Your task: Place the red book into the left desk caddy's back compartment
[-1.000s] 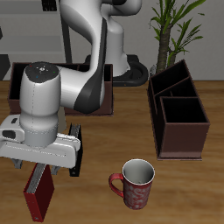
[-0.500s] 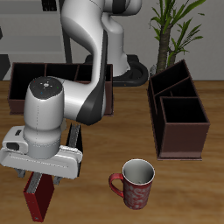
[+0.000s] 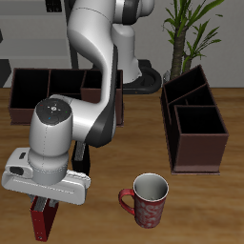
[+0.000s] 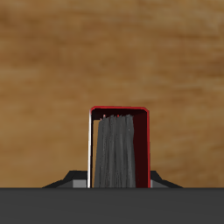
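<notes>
— Where was the red book (image 3: 40, 221)?

— Upright near the table's front edge, my gripper (image 3: 45, 202) right over it (jaw width I couldn't tell). A mug (image 3: 148, 199) stood beside it; the left desk caddy (image 3: 194, 122) stood farther back.

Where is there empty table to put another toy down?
Bare wood lies between the mug and the left desk caddy, and also behind the mug, toward the robot's base. It is crowded near the front edge where the gripper hangs over the red book.
</notes>
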### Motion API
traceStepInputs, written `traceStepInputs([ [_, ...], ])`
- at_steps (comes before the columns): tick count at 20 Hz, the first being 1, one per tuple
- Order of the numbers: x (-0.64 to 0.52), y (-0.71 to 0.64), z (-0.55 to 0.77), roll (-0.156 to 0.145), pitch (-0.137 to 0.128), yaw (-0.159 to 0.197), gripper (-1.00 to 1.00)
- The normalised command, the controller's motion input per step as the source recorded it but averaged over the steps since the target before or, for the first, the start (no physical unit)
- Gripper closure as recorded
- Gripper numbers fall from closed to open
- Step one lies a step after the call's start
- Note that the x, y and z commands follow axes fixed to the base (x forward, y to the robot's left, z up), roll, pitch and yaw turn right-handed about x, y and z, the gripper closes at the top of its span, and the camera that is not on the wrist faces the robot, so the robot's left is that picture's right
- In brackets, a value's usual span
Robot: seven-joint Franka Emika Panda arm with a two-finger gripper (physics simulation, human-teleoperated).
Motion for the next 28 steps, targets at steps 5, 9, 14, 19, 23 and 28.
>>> traceStepInputs([
  [5,-0.08,0.15,0.11,0.013,-0.012,-0.02,1.0],
  [9,-0.06,0.02,0.12,-0.001,-0.013,-0.012,1.0],
  [14,-0.38,0.08,0.9,-0.073,-0.105,-0.047,1.0],
  [19,-0.32,0.1,0.57,0.019,-0.08,0.074,1.0],
  [23,-0.15,-0.1,0.41,-0.005,-0.042,-0.005,1.0],
  [28,-0.51,0.08,0.62,0.002,-0.071,0.019,1.0],
])
